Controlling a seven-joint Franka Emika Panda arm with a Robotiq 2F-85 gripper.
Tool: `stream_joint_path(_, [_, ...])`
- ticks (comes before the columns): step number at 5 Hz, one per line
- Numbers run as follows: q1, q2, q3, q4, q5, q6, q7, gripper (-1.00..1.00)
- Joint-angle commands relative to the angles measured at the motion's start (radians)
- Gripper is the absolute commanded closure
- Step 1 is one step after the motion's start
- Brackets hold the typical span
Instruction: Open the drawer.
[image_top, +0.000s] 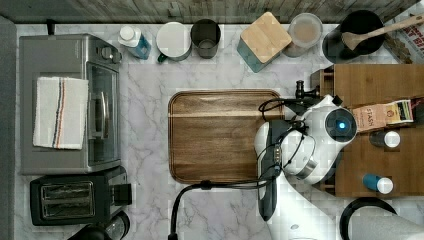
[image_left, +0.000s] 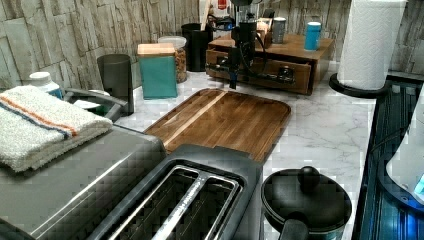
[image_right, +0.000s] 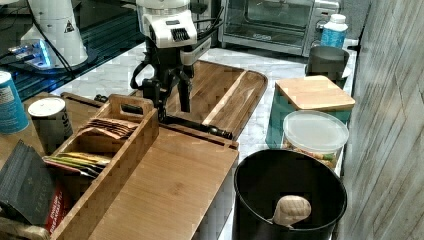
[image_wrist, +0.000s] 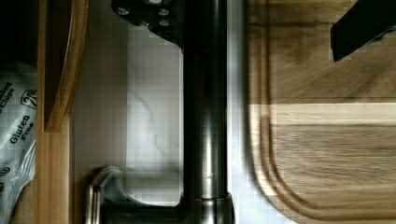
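Marble counter (image_top: 150, 100), seemingly stone-plank wall (image_left: 60, 35).

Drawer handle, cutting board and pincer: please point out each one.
drawer handle (image_right: 197, 125), right view, middle of the black bar
cutting board (image_top: 220, 142), top view, bare centre
pincer (image_right: 172, 107), right view, midway between fingertips

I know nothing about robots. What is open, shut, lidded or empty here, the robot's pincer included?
drawer: pulled out partway, a packet showing inside.
pincer: open, straddling the drawer's black bar handle.
toaster oven: door shut.
teal canister: wooden lid on.
glass jar: lid on.
black crock: uncovered, a wooden spoon inside.
toaster: slots empty.
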Motion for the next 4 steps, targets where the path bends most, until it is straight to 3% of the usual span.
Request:
stream_joint_path(1, [0.188, -0.149, 0.173, -0.187, 0.030, 0.057, 0.118, -1.00])
stream_joint_path(4, [0.284, -0.145, 0.217, -0.132, 0.047, -0.017, 0.292, -1.00])
